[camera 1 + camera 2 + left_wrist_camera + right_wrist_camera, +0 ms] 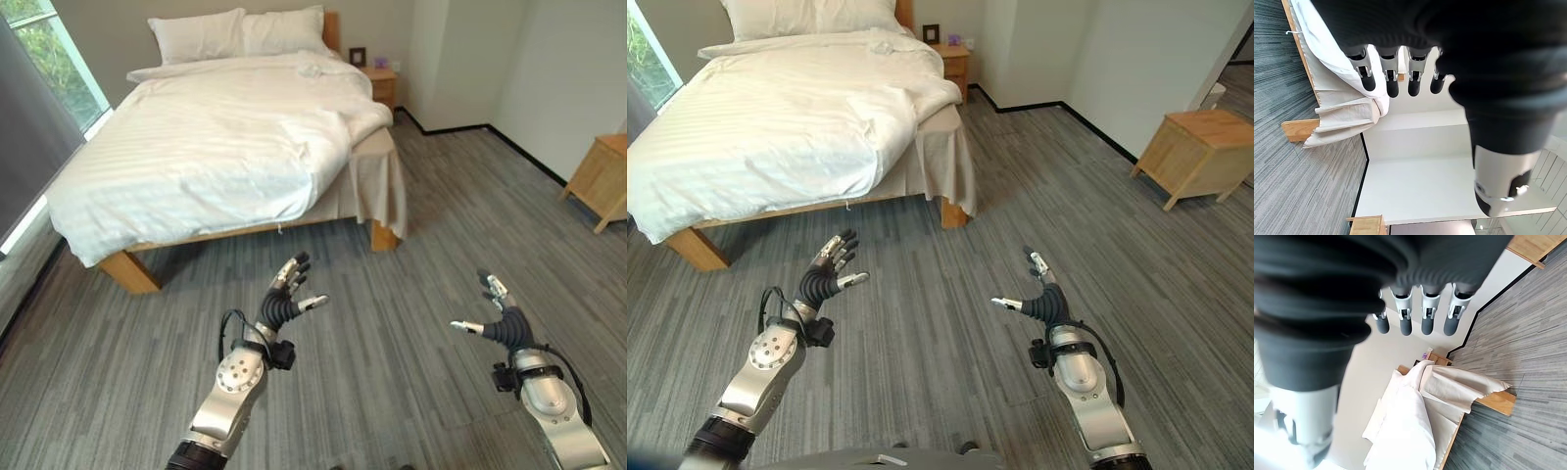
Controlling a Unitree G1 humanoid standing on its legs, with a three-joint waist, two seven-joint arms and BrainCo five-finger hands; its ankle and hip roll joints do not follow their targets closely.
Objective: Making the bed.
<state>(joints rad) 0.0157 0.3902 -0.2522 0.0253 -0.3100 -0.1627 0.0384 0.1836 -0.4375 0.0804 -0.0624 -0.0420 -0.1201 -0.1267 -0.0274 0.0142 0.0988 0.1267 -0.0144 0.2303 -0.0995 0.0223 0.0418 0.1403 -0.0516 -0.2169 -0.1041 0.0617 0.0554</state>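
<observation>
A wooden bed stands ahead with a white duvet rumpled over it. The duvet's right side is folded back near the foot corner, baring a beige bed skirt. Two white pillows lean at the headboard. My left hand is raised over the grey floor, short of the bed's foot, fingers straight and holding nothing. My right hand hovers further right, also open and holding nothing. The fingers of the left hand and the fingers of the right hand stick out straight in the wrist views.
A small wooden nightstand stands right of the headboard. A second wooden side table sits against the right wall. A window with a dark curtain runs along the left. Grey carpet lies between me and the bed.
</observation>
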